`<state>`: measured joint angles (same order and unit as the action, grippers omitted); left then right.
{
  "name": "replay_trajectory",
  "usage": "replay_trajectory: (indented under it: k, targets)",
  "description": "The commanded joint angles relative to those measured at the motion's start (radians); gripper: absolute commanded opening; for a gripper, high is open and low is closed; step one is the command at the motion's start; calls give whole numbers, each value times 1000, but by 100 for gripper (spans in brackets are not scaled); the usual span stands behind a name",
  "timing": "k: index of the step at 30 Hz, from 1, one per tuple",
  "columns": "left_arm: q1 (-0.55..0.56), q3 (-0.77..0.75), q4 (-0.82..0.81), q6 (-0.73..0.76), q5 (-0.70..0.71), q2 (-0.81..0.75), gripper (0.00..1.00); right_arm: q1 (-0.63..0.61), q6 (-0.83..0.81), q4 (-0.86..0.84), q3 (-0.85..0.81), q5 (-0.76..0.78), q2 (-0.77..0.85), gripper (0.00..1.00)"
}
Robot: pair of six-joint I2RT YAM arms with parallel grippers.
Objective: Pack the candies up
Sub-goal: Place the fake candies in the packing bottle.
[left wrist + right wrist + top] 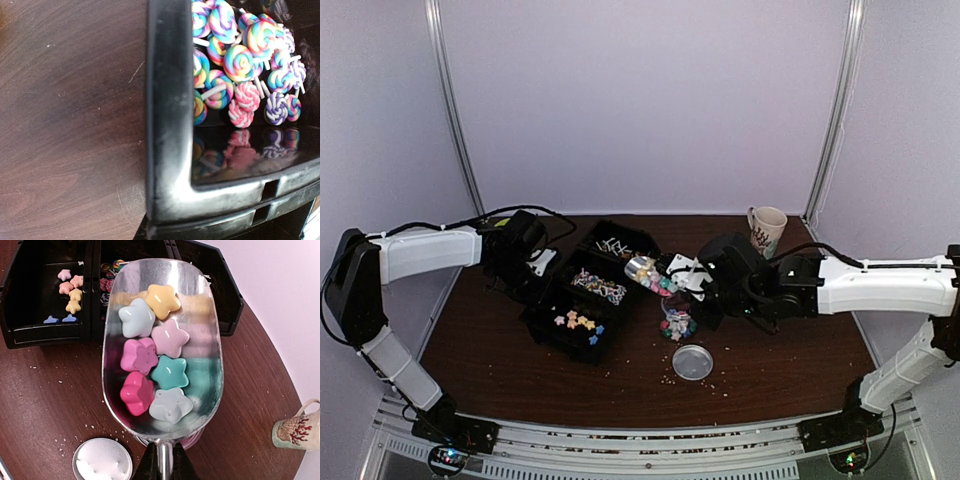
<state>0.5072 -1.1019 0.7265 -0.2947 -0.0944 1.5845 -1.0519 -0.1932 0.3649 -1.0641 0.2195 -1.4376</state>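
My right gripper [162, 466] is shut on the handle of a metal scoop [210, 335]. The scoop holds several star-shaped candies [150, 357] in pink, teal, white and yellow, in the air to the right of the black three-part tray [50, 337]. In the top view the scoop [640, 268] hovers at the tray's right edge, above a small candy jar [677, 325]. The tray's near part holds star candies [578, 322], and its middle part holds swirl lollipops [240, 60]. My left gripper [538, 268] sits at the tray's left rim [170, 125], its fingers hidden under the rim.
A round metal lid [692, 362] lies on the table near the jar and also shows in the right wrist view [102, 460]. A patterned mug [766, 230] stands at the back right. Pale crumbs are scattered on the brown table around the lid.
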Motion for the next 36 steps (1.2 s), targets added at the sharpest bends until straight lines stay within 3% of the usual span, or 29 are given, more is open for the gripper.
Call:
replay_trajectory:
  k: [1, 19, 36]
  targets:
    - [-8, -71, -162, -9, -59, -66, 0, 11, 66, 82, 16, 88, 68, 0]
    - [-8, -72, -162, -8, -61, -70, 0, 11, 235, 402, -20, 164, 105, 0]
    - [-9, -72, -161, -8, -61, -67, 0, 12, 255, 656, -162, 154, 3, 0]
